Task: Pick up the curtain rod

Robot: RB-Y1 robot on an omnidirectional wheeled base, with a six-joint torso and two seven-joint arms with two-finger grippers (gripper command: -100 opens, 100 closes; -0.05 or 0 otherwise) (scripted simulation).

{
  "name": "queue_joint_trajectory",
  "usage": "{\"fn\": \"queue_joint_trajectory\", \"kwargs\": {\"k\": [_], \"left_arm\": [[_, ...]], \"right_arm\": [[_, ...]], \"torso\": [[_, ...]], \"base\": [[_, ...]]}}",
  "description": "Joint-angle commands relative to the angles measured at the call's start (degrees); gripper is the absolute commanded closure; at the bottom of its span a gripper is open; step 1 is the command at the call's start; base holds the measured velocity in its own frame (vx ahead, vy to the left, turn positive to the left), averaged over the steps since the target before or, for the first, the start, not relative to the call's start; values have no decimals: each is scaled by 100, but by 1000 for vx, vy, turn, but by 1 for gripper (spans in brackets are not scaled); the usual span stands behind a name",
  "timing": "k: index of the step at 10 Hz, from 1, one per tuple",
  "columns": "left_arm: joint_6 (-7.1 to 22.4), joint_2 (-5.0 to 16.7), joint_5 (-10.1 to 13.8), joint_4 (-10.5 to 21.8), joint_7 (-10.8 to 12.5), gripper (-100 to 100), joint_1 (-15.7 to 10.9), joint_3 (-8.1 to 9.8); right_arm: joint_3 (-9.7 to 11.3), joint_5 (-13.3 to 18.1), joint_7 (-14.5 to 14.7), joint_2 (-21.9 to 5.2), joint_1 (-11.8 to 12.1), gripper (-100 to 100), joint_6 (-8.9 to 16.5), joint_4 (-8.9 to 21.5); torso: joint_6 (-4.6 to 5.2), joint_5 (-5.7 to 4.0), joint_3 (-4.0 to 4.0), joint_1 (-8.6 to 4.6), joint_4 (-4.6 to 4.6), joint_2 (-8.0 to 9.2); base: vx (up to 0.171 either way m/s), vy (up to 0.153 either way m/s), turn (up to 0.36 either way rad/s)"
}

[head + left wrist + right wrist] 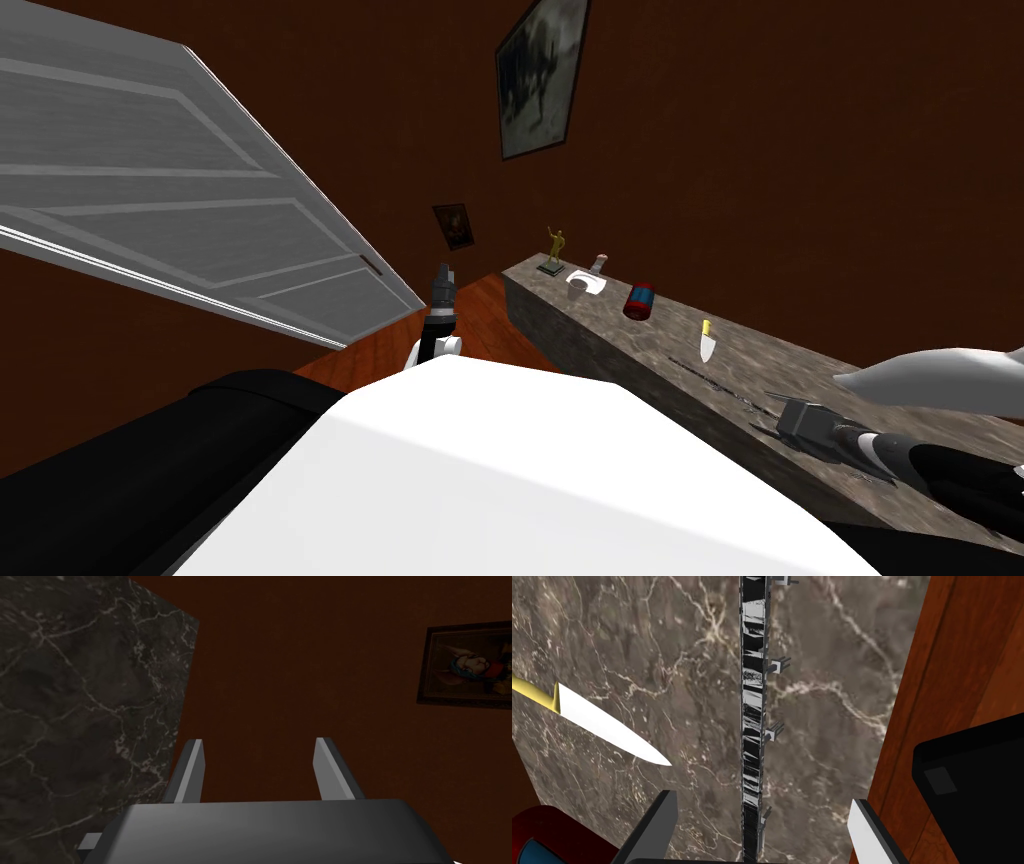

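Framing curtain rod [754,701] on marble counter [837,701] between wide-spread fingers, right gripper [762,801] not yet closed; left gripper [258,746] spread, idle.

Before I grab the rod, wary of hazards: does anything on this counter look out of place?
A yellow-handled knife lies bare on the veined counter, tip pointing toward the curtain rod, near the open right gripper.

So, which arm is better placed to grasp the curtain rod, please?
The right: the open right gripper hangs over the counter, the curtain rod running between its fingers. The left gripper, also open, points past the counter's end.
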Motion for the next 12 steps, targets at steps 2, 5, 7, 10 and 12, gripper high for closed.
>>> {"fn": "queue_joint_trajectory", "kwargs": {"k": [2,5,7,10,12], "left_arm": [[0,0,0,0,0,0,0,0],[0,0,0,0,0,0,0,0],[0,0,0,0,0,0,0,0],[0,0,0,0,0,0,0,0],[0,0,0,0,0,0,0,0]], "right_arm": [[49,50,50,171,-36,-100,84,33],[81,81,77,280,-66,-100,130,67],[88,87,82,290,-75,100,131,76],[87,89,85,287,-75,100,134,77],[28,30,30,103,-21,100,50,19]], "torso": [[0,2,4,7,2,7],[-1,-1,-1,-5,0,-3],[0,3,5,9,2,8],[0,-2,6,5,3,10],[0,-3,6,4,2,10]], "base": [[9,-11,39],[32,-31,53],[0,0,0],[0,0,0],[-16,16,-55]]}}
